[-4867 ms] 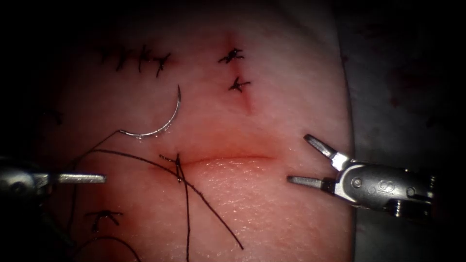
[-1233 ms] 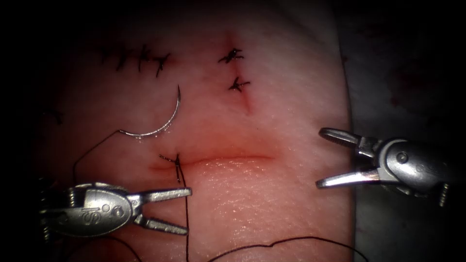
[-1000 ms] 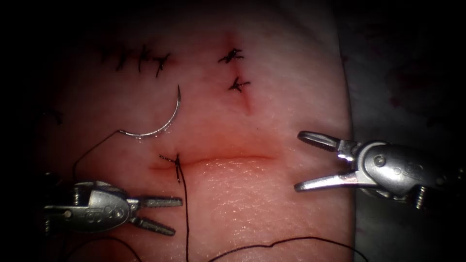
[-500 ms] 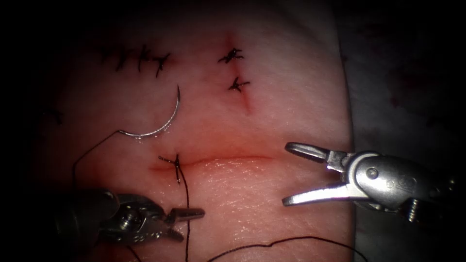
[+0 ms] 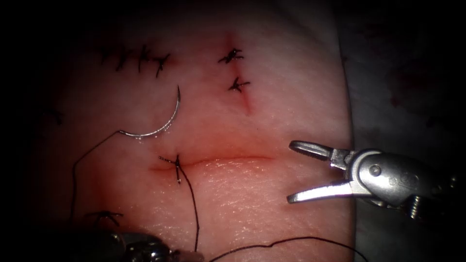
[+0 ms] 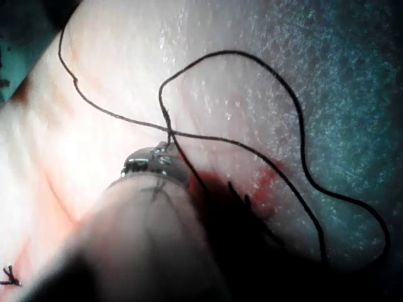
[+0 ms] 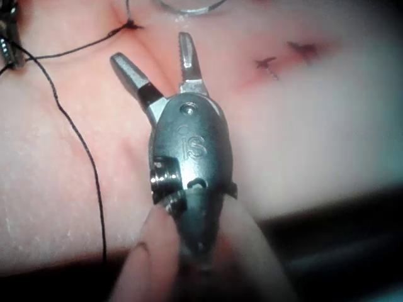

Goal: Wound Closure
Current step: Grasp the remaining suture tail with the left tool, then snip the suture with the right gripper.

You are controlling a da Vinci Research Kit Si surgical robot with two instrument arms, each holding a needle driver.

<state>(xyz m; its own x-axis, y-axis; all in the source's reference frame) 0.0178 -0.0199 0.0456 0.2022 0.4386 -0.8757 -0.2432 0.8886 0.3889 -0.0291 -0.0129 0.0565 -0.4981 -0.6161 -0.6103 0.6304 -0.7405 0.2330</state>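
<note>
Left tool (image 5: 187,253) clamped on the thread (image 5: 194,208); right tool (image 5: 296,171) spread apart, holding nothing.

From the left tool, low at the endoscope view's edge, the thread rises to a knotted stitch (image 5: 176,164) at the cut's (image 5: 228,158) left end. The needle (image 5: 158,123) lies free on the tissue (image 5: 272,97) above the cut, held by neither tool. The right tool hovers beside the cut's right end.

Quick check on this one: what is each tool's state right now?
Left tool: shut on the thread.
Right tool: jaws open, holding nothing.
Needle: lies free on the tissue, unheld.
</note>
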